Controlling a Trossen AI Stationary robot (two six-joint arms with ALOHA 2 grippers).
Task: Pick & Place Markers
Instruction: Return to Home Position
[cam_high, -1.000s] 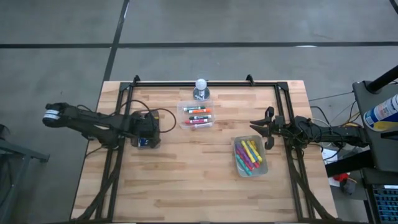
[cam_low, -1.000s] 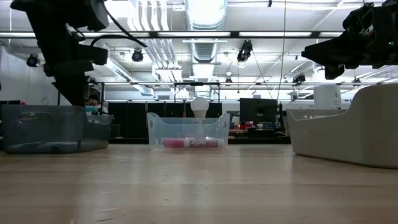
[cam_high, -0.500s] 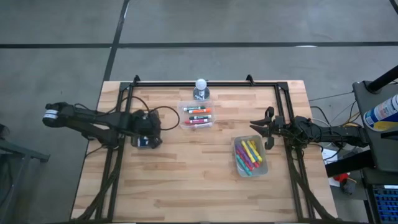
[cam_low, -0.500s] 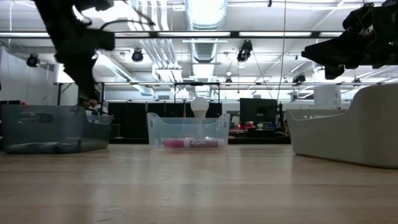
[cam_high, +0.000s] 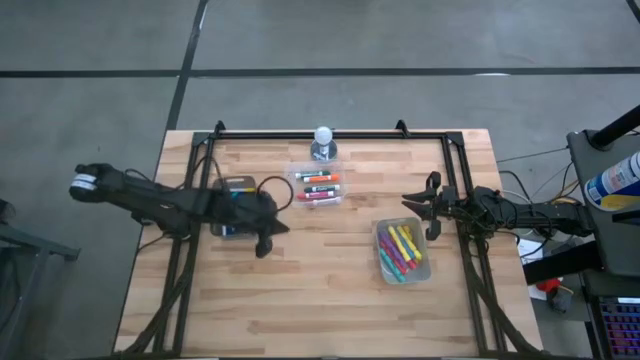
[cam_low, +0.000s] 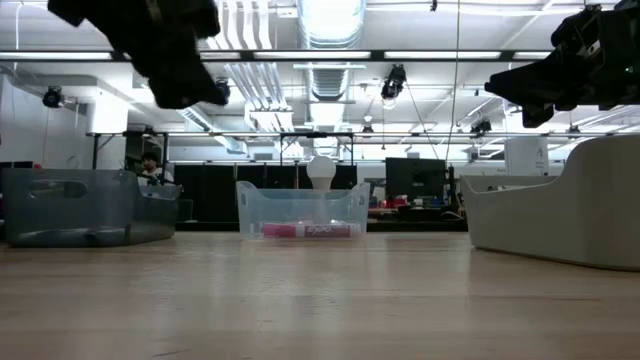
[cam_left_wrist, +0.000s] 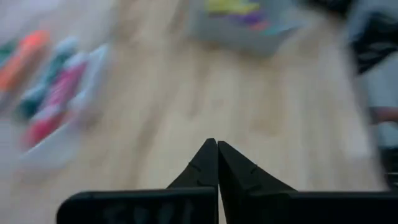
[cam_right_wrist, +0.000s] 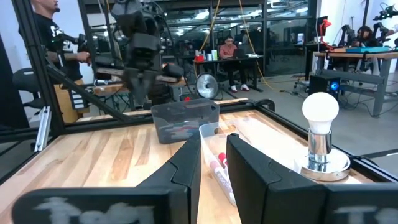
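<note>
Several markers (cam_high: 319, 187) lie in a clear tub at the table's far middle, and more markers (cam_high: 398, 250) fill a light grey tub toward the near right. My left gripper (cam_high: 268, 238) is shut with nothing between its fingers and hovers above bare wood, just right of the dark grey tray (cam_high: 233, 186). In the left wrist view its fingers (cam_left_wrist: 217, 147) point toward the blurred tubs. My right gripper (cam_high: 424, 215) waits open above the table, beside the right tub's far edge, and its wrist view looks over the far tub (cam_right_wrist: 217, 163).
A light bulb on a round base (cam_high: 322, 143) stands at the far edge behind the middle tub. A black frame rail runs along the table's far edge and both sides. Bare wood lies between the tubs and across the near half. People sit beyond the table.
My left gripper has risen from over the dark grey tray and swung toward the table's right and slightly nearer, turning so that its fingers point toward the tubs. The tray now shows partly behind it. My right arm has kept still.
</note>
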